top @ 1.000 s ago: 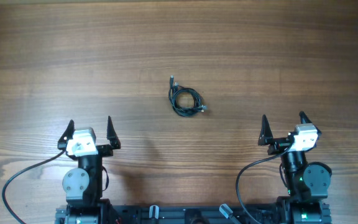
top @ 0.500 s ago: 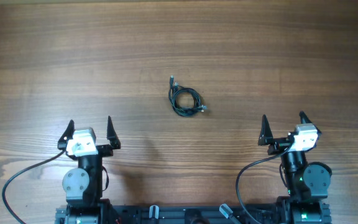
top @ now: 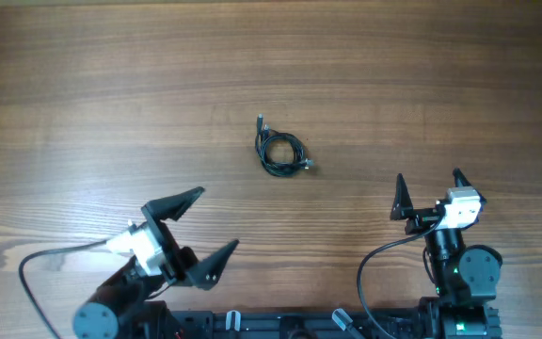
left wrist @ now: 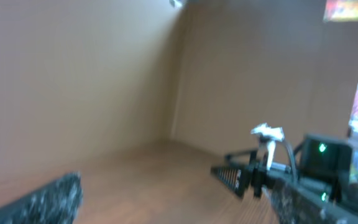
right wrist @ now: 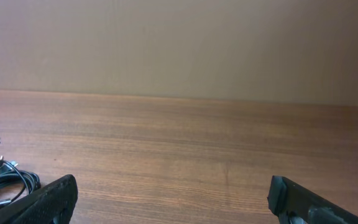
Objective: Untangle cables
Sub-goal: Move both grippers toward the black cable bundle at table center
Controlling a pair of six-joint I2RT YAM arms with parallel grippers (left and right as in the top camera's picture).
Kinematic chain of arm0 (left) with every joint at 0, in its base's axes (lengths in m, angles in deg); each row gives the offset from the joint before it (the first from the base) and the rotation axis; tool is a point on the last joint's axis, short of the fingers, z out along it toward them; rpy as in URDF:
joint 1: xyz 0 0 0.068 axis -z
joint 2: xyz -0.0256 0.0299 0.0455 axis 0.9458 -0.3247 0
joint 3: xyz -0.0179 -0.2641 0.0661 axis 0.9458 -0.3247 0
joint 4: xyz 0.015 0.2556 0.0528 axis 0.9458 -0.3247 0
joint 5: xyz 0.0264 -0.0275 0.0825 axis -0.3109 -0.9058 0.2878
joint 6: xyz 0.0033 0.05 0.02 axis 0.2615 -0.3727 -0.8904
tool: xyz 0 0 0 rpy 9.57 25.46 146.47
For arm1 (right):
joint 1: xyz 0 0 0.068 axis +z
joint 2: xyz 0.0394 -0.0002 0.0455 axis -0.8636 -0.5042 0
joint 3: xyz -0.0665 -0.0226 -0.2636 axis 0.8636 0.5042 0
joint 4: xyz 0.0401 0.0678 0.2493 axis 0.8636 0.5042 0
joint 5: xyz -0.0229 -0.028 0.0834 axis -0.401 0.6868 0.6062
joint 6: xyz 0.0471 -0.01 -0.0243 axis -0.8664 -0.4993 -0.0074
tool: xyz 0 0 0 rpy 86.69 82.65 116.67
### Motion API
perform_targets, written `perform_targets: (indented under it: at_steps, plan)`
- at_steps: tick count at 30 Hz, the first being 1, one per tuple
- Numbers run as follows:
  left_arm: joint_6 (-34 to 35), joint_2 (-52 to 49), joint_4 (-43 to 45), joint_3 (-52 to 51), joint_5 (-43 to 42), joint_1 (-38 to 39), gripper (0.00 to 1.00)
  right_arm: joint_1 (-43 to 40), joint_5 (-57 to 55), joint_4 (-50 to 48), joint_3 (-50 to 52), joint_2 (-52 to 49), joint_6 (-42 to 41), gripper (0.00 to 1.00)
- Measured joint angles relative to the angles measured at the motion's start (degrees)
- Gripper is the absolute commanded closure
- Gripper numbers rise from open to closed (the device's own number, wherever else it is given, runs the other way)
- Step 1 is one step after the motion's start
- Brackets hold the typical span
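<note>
Lying mid-table on the brown wood-grain tabletop [top: 83, 75], the small tight coil of very thin black cables [top: 281, 151] sits well apart from both arms. The black two-finger left gripper [top: 218, 217], angled toward the coil, and the black two-finger right gripper [top: 429, 175] both stand spread wide, holding nothing. Likely risk: one pinch catches several strands together and tightens the bundle, or wire lying flat slips the fingertips.

- the table [top: 393, 75]: brown wood with fine grain lines, smooth, with a soft sheen
- the cables [top: 282, 153]: thin black sheath, plastic-looking, faintly glossy
- the left pincer [top: 220, 216] and right pincer [top: 429, 174]: black, matt, grainy close up
- the wall [right wrist: 179, 43]: plain beige, matt
</note>
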Motion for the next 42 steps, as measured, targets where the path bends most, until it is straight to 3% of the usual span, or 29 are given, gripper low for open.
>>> perform_targets:
  at_steps: [2,5,7,9,13,14,16,20,22,23,25,27,30,32,35,38,40,42]
  plan:
    - [-0.59,-4.24,-10.29,9.22,1.36,-1.88,0.0,0.0,0.0,0.02,0.0,-0.11,0.0,0.0]
    - [-3.85,-16.5,-32.68,29.42,3.06,-4.63,0.0,0.0,0.0,0.04,0.0,-0.17,0.0,0.01]
    - [-6.67,-29.51,-55.47,46.6,3.74,-5.73,0.0,0.0,-0.02,-0.02,0.0,-0.2,-0.02,0.0]
    - [-9.07,-41.09,-72.59,58.66,4.02,-5.77,0.0,0.0,0.0,0.0,0.0,-0.2,-0.02,0.0]
    - [-10.93,-56.57,-87.25,65.13,4.28,-5.73,0.0,0.0,0.0,-0.13,0.0,-0.2,0.0,0.0]
    - [-11.17,-60.02,-88.61,65.18,6.49,-5.27,0.0,0.0,0.0,-1.33,0.02,-0.22,-0.02,0.0]
    - [-9.81,-64.43,-90.07,65.09,15.23,-2.62,0.0,0.0,6.69,-5.25,0.0,-0.2,-7.65,0.0]
    - [-0.87,-65.99,-88.74,65.11,31.36,5.64,0.0,0.07,24.39,-8.48,0.0,-0.33,-39.08,0.0]
    - [1.42,-67.28,-87.17,65.11,34.73,7.61,0.0,0.07,27.36,-17.0,-0.31,-0.35,-43.58,0.0]
    - [2.19,-68.13,-86.12,65.11,35.82,8.15,0.0,0.07,27.76,-18.08,-1.57,-0.31,-44.09,0.0]
    - [3.17,-70.51,-83.34,65.11,37.55,8.46,0.0,0.04,26.05,-8.2,-10.86,-1.64,-40.11,0.0]
    - [3.52,-72.48,-81.18,65.16,38.01,8.46,0.0,0.11,22.4,7.69,-26.05,-7.45,-31.3,0.0]
    - [3.91,-77.02,-80.21,65.31,38.25,8.46,0.0,0.09,20.65,34.73,-50.45,-24.94,-19.54,0.0]
    - [4.37,-79.01,-81.37,65.37,39.01,8.46,0.0,0.0,25.59,43.43,-59.87,-40.0,-15.96,0.0]
    - [7.06,-80.96,-86.99,65.4,41.55,7.1,0.0,0.0,42.97,41.66,-61.66,-57.68,-19.19,0.0]
    - [7.78,-81.09,-88.96,65.4,42.29,6.47,0.0,3.06,51.91,44.35,-61.83,-69.22,-16.92,0.0]
    - [8.22,-81.09,-89.02,65.4,42.64,7.02,0.0,8.85,48.33,49.72,-61.94,-73.72,-15.17,0.0]
    - [8.24,-81.11,-88.19,65.35,42.82,8.68,0.0,17.64,37.38,50.21,-61.94,-74.95,-15.89,0.0]
